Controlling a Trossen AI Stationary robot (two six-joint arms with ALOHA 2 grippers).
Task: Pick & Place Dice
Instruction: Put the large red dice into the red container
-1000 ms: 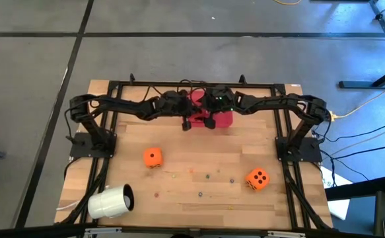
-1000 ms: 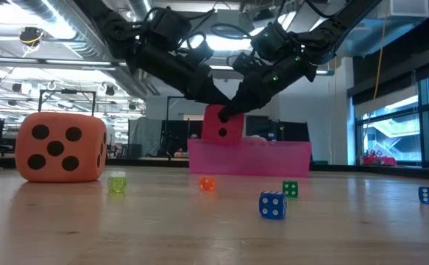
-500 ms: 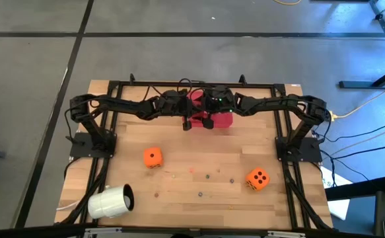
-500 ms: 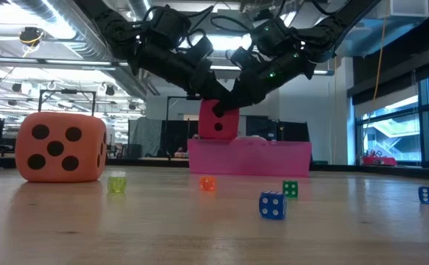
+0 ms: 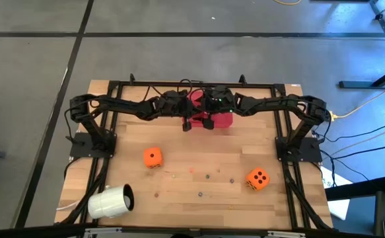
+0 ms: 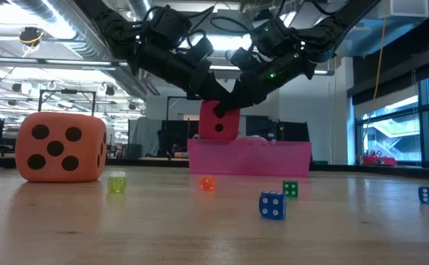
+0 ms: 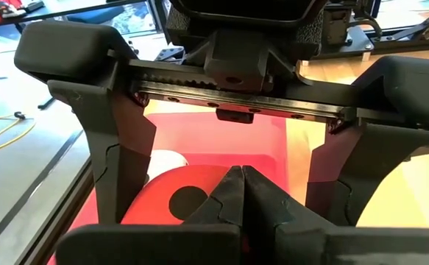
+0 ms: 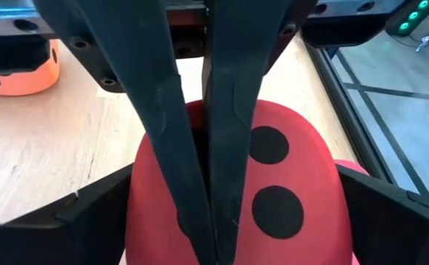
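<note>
The red die point(image 6: 218, 120) with dark pips hangs just over the rim of the red tray point(image 6: 273, 158) at the table's far middle. My right gripper point(image 8: 240, 221) reaches in from the right, its jaws spread wide around the die. My left gripper point(image 7: 236, 184) comes from the left, shut, with its tips on top of the die. Two orange dice point(image 5: 152, 157) point(image 5: 257, 178) rest on the wood nearer the front. A pale soft shape point(image 7: 164, 160) lies in the tray behind the red die. My left gripper lays its shut fingers point(image 8: 162, 110) on the red die's upper face point(image 8: 273, 147), slanting down from the table's left; it grips nothing. My right gripper holds the red die by two opposite side faces point(image 8: 144, 199), one wide-spread finger point(image 8: 89, 217) on each. It comes from the table's right, slanting down. The die is lifted about level with the tray's rim, slightly tilted.
A white cup point(image 5: 111, 201) lies on its side at the near left corner. Several tiny dice are scattered on the near half of the table, among them a blue one point(image 6: 271, 205) and a green one point(image 6: 290, 189). Black frame rails point(image 5: 106, 132) run along both table sides.
The red die, held in my right gripper, has risen a little over the tray and shifted slightly toward the table's left. It has since stayed still. Neither gripper's finger gap has changed.
</note>
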